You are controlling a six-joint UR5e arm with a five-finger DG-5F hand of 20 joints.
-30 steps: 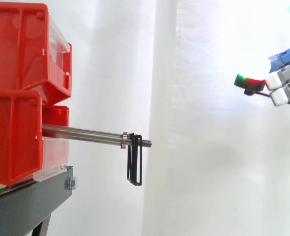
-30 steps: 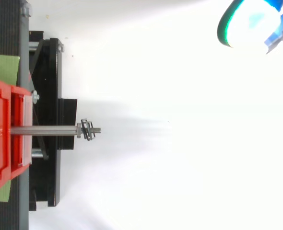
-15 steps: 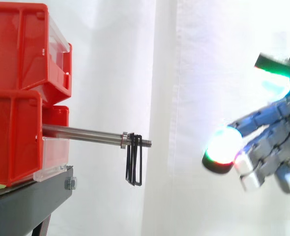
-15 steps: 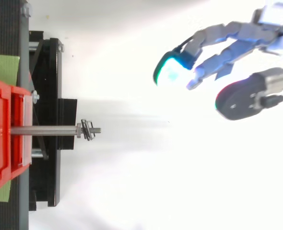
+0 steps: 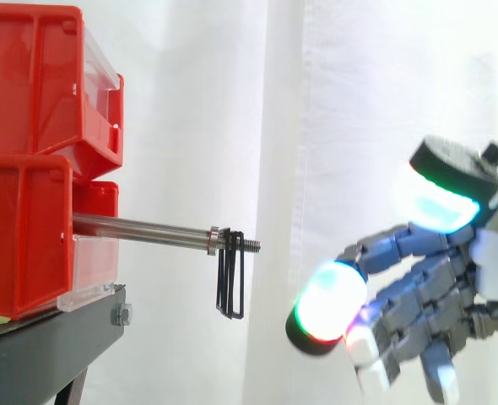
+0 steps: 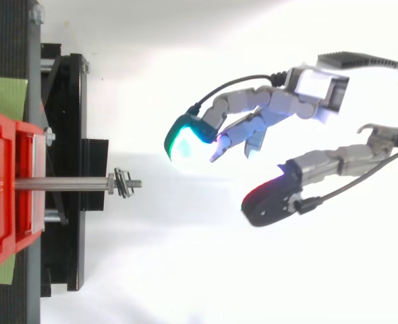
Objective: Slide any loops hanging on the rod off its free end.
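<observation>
Loops (image 5: 230, 283) hang on the rod (image 5: 139, 228) (by its threaded tip); robot hand (image 5: 485, 278) released, well apart.

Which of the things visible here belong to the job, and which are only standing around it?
Belong to the job:
- rod
- black loops, hanging near the rod's free end
- hand, open and apart from the rod

Only standing around:
- red bins
- black stand
- white curtain

red bins (image 5: 29, 152), black stand (image 5: 46, 346), white curtain (image 5: 359, 126)
</observation>
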